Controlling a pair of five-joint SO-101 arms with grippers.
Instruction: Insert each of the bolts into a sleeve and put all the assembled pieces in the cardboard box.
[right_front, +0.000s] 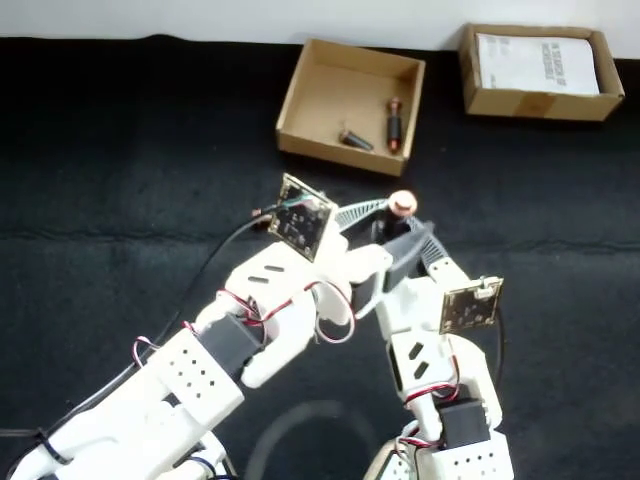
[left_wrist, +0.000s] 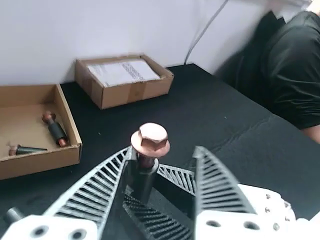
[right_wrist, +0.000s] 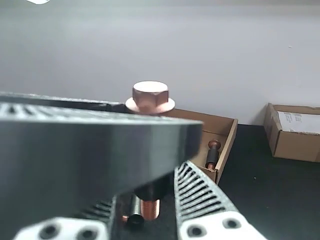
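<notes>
Left gripper (left_wrist: 164, 152) fingers spread wide, 1 touching the dark cylindrical sleeve (left_wrist: 141, 182), gripping nothing. Right gripper (right_wrist: 149, 199) clamped on that sleeve, holding it upright above the black table (right_front: 120, 150). Copper hex-head bolt (left_wrist: 150, 140) sits in the sleeve. Open brown cardboard box (right_front: 320, 105) lies just beyond, with 2 pieces (right_front: 394, 125) inside.

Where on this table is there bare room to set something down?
Free: the wide stretch of table left of the cardboard box, and the patch in front of the second box. Crowded: the middle, where the left gripper and right gripper meet around the bolt, just in front of the cardboard box.
</notes>
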